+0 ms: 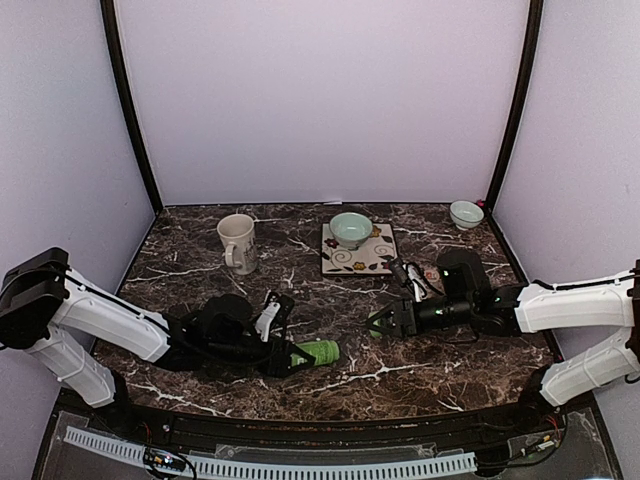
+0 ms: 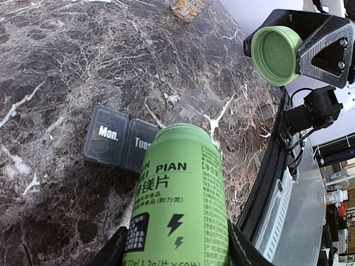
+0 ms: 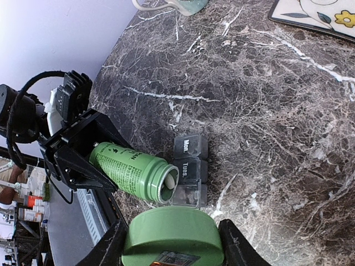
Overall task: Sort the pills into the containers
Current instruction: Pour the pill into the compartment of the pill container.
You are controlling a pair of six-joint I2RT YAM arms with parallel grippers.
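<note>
My left gripper [image 2: 177, 244] is shut on a green pill bottle [image 2: 180, 188], which lies tilted and uncapped. Its mouth hangs over the end compartment of the containers [image 3: 189, 169], a dark grey strip of three with "Mon." and "Tues." lids shut. The third lid [image 2: 191, 108] stands open. One pale pill [image 3: 171, 178] sits in the bottle's mouth. The bottle's green cap [image 3: 173, 235] is clamped in my right gripper [image 3: 173, 244], just right of the bottle [image 1: 318, 352] and above the table. In the top view the strip is hidden behind the bottle and the grippers.
A cream mug [image 1: 237, 243] stands at the back left. A pale green bowl [image 1: 350, 229] rests on a patterned tile [image 1: 375, 255] at the back centre. A small white bowl [image 1: 466, 213] sits at the back right corner. The table's black front rail [image 2: 266, 183] runs close by the bottle.
</note>
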